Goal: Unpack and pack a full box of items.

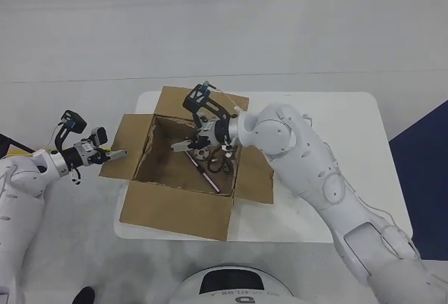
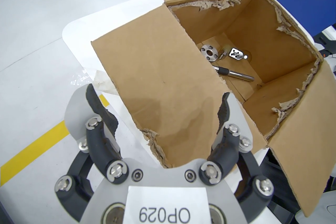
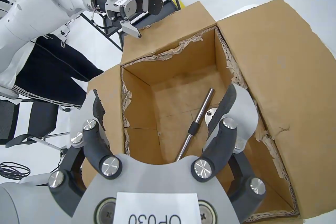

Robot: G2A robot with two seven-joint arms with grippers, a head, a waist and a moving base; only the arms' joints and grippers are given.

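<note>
Currently the right gripper [image 3: 164, 93] has its fingers spread wide with nothing between them. It hangs over the open mouth of the cardboard box [image 1: 177, 207], pointing mostly sideways, toward the box's left side, and tilted a little down. One finger [image 3: 231, 101] is close to the torn top edge of the wall on that side; whether it touches, cannot tell.

Under it, on the box floor:
- A metal rod [image 3: 200, 112] with a black collar partway along lies flat and diagonal.
- A round metal flange [image 2: 209, 52] with a centre hole lies just beside the rod, near the collar. In the right wrist view that finger partly hides it.
- A small drilled metal bracket [image 2: 236, 53] lies just beside the flange, toward the corner.

All three lie in the part of the box below the right gripper.

The left gripper [image 2: 157, 93] is also wide open and holds nothing. It sits at the outer edge of the box's left flap [image 2: 155, 64]. The flap's ragged edge lies in the gap between the fingers, and the jaws are not clamped on it. Contact with the flap: cannot tell.

The box has all four flaps folded outward, with torn paper along the rims. It stands on the white table [image 1: 323, 125], toward the left gripper's side, and the left flap overhangs the table edge.

Further out, a blue panel [image 1: 436, 167] stands off the table's right side. A yellow floor line [image 2: 36, 149] runs below the left gripper.
</note>
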